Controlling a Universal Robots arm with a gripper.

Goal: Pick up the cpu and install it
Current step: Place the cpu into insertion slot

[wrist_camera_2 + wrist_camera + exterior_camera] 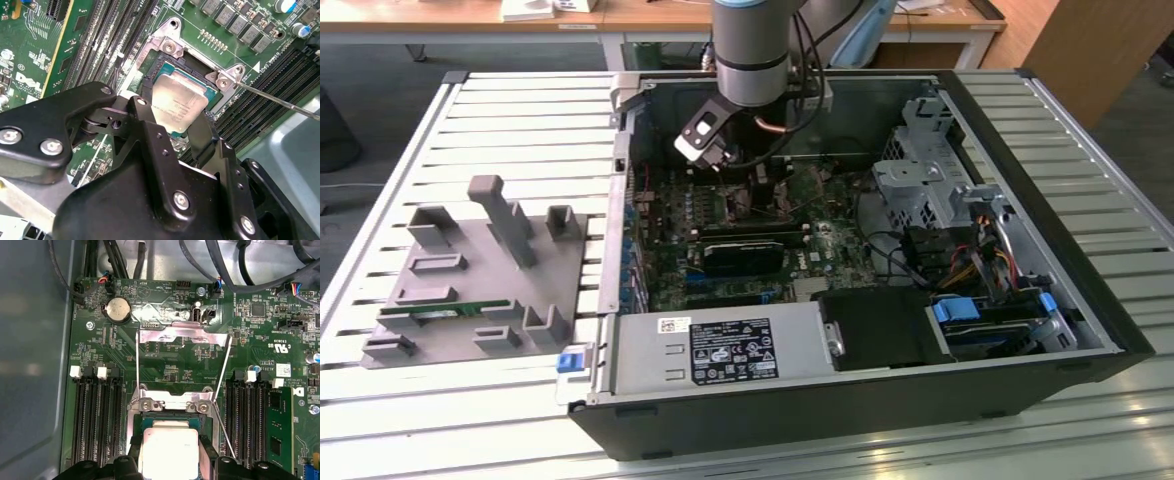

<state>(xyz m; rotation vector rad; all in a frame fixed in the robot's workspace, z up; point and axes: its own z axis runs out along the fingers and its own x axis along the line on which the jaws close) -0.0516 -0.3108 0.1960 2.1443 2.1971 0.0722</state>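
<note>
The cpu is a silver-topped square chip with a thin green rim, lying flat over the open socket on the motherboard. In the first wrist view the cpu shows just below the socket's hinge screws. My gripper is right above it, one black finger pressed to one edge and the other against the opposite edge, so it is shut on the chip. In the exterior view the gripper reaches down into the open computer case.
The socket's metal load plate stands flipped open and its thin lever sticks out sideways. Memory slots flank the socket, with a green memory stick in one. A grey parts fixture lies at the exterior view's left.
</note>
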